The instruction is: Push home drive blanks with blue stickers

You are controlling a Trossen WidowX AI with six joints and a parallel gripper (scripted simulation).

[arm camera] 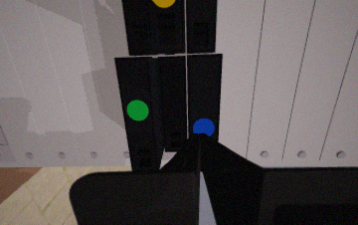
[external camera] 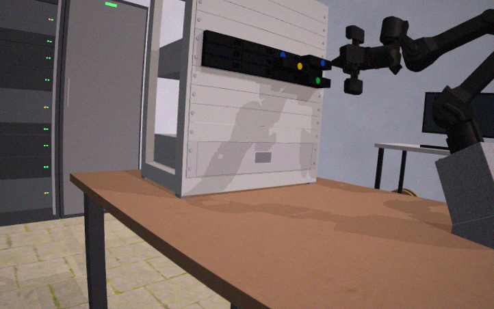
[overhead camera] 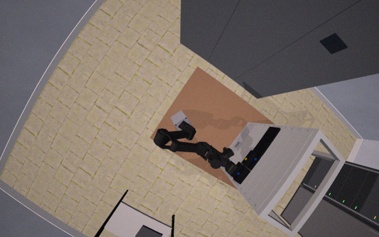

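Observation:
The black storage chassis sits high in the white rack. Four blanks stand out at its right end. One blank carries a blue sticker at the top right corner, with a green-sticker blank below it. A yellow-sticker blank and a second blue-sticker blank lie further left. My gripper is shut and empty, its tips at the front face of the corner blue-sticker blank. The wrist view shows the green sticker beside it and the yellow sticker above. From above, the gripper meets that blank.
The rack stands on a brown table, with the arm's grey base at the table's right. Dark server cabinets stand behind the rack. A small desk with a monitor is behind the arm.

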